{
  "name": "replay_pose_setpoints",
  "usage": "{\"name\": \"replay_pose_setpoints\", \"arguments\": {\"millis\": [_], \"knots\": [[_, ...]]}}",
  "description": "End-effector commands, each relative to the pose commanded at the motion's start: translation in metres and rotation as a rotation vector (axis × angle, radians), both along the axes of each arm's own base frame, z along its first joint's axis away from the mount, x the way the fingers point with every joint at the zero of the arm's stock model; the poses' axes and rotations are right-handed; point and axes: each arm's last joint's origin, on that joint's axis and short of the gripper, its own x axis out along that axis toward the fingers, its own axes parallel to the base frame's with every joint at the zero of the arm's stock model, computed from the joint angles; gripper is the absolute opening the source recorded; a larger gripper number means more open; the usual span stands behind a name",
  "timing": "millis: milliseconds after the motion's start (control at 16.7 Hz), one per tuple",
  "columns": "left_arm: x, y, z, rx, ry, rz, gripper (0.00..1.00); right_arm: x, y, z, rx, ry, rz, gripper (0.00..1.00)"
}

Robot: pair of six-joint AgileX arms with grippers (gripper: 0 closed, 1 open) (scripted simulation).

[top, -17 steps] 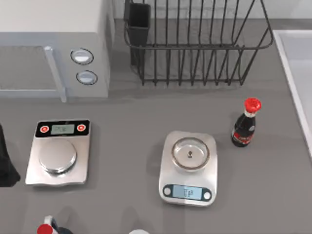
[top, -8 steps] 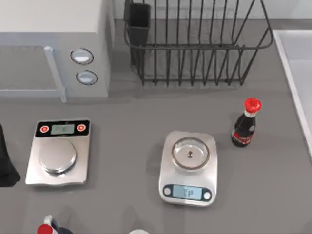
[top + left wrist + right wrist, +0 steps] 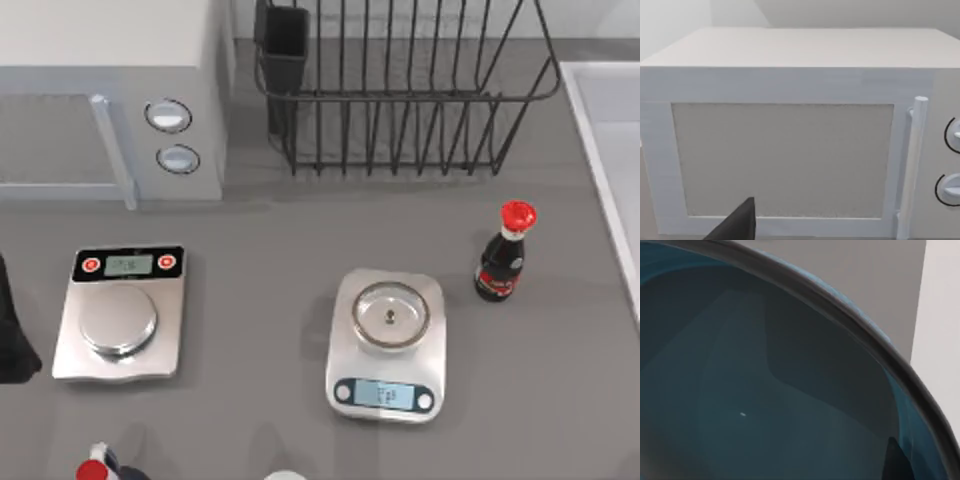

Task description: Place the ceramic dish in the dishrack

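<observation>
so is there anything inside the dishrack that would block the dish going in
Nothing visible. In the top view the dishrack has bare bars, with just its dark utensil cup at one corner. The right wrist view looks closely into the teal dish.

We saw a glossy teal-glazed ceramic dish (image 3: pixel 740 390), thin black wire dishrack (image 3: pixel 400 100), and brushed-metal scales (image 3: pixel 387 345) on matt grey table (image 3: pixel 270 250).

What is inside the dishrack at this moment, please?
The dishrack holds no dish between its bars; grey table shows through them. A dark utensil cup sits at its left corner, its inside too dark to tell. The ceramic dish appears close up in the right wrist view.
</observation>
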Motion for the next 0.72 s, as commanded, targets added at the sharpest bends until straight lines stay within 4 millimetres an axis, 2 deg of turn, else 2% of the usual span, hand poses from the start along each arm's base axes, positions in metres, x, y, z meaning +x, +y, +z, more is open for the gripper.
{"name": "replay_pose_setpoints", "arguments": {"millis": [240,420,600,720], "knots": [[0.000,0.000,0.000,0.000,0.000,0.000,1.00,0.004,0.001,-0.001,-0.011,0.001,0.007,0.00],[0.000,0.000,0.000,0.000,0.000,0.000,1.00,0.027,0.018,-0.001,-0.121,-0.020,0.064,0.00],[0.000,0.000,0.000,0.000,0.000,0.000,1.00,0.069,0.057,-0.004,-0.292,-0.100,0.158,0.00],[0.000,0.000,0.000,0.000,0.000,0.000,1.00,0.101,0.101,-0.009,-0.402,-0.194,0.228,0.00]]}}
